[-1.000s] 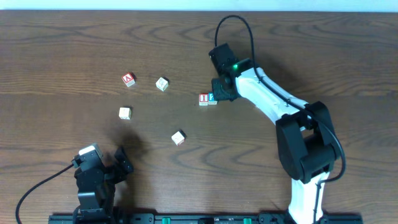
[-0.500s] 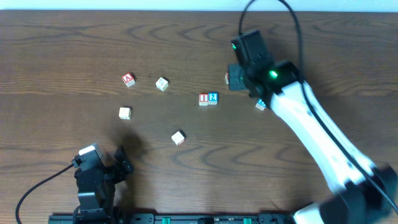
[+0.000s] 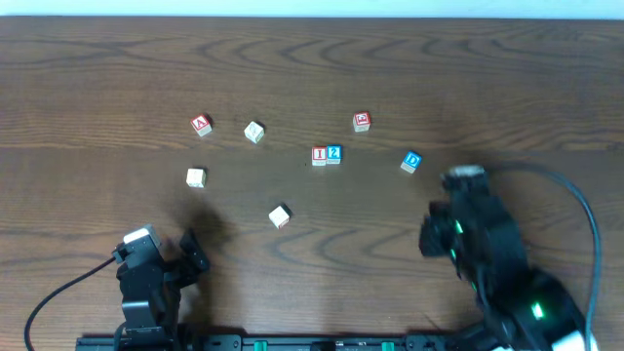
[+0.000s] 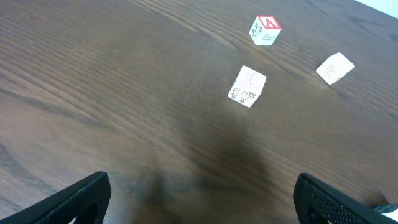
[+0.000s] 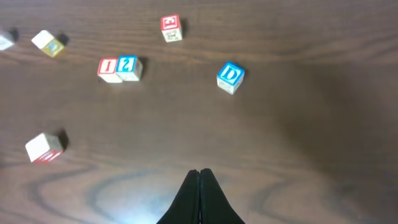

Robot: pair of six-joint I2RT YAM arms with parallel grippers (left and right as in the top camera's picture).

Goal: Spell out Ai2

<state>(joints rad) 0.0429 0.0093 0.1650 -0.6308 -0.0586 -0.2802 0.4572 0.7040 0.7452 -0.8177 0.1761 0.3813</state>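
Right claw [image 5: 199, 180] was pinched empty, left claw [image 4: 202, 191] wide. I cube [image 3: 319, 155] and 2 cube [image 3: 334, 154] seemingly touched; A cube [image 3: 201, 124] lay apart, unplaced.

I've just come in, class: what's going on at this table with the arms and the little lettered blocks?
Two robot arms are spelling Ai2 with lettered cubes. The I cube and 2 cube sit touching, side by side; the A cube lies apart to their left, not yet joined. Neither arm holds anything: the right arm has its jaws shut and empty, the left arm its jaws wide open. A D cube lies nearby.
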